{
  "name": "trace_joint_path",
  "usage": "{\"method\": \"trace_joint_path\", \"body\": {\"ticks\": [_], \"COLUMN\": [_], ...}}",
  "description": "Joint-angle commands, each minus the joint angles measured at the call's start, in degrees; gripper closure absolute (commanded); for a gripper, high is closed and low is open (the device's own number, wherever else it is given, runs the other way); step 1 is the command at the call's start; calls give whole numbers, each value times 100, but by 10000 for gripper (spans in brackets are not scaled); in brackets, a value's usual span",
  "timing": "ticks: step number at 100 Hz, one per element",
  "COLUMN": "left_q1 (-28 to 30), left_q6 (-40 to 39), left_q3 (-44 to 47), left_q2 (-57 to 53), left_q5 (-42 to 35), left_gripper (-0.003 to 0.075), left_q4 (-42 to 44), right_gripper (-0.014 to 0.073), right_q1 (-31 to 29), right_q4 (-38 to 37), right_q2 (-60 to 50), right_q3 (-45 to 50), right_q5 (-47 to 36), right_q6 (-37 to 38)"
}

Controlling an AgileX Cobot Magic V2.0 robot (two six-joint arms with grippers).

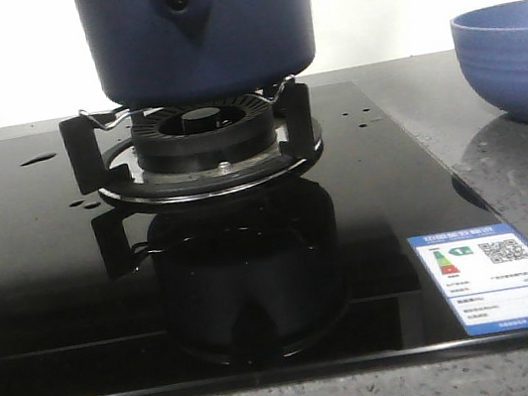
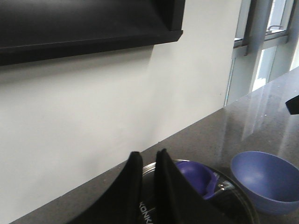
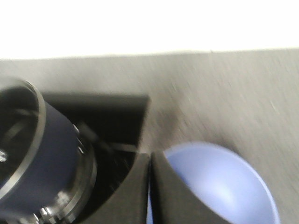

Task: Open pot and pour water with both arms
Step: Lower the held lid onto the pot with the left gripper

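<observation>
The large dark navy-blue round pot (image 1: 198,33) sits on the burner grate (image 1: 189,134) at the rear of the black glass hob (image 1: 48,292). Water drops (image 1: 37,160) lie near the hob's left rear edge. The left gripper (image 2: 148,186), clenched, appears to hold nothing; the glass lid (image 2: 219,196) is still on the pot, so opening looks not yet begun. The right gripper (image 3: 150,186) is closed on nothing. Pouring into the light blue bowl (image 1: 514,63) remains.

One pot (image 1: 198,37), one bowl (image 1: 514,63), one burner (image 1: 203,142).
</observation>
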Motion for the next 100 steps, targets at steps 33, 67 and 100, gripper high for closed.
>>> {"method": "trace_joint_path", "body": {"ticks": [33, 67, 100], "left_q1": [331, -98, -99], "left_q6": [-379, 30, 30], "left_q3": [1485, 4135, 5541], "left_q2": [-1881, -3901, -5761], "left_q5": [-2492, -3025, -3197], "left_gripper": [739, 739, 739], "left_q4": [217, 135, -710], "right_gripper": [650, 650, 650], "right_q1": [343, 348, 348], "right_q4": [1481, 1568, 1685], "right_q2": [-1782, -4166, -5849], "right_q3": [2118, 4534, 5876], "right_q5": [-2392, -3013, -3244], "right_q6": [-2375, -2980, -2980]}}
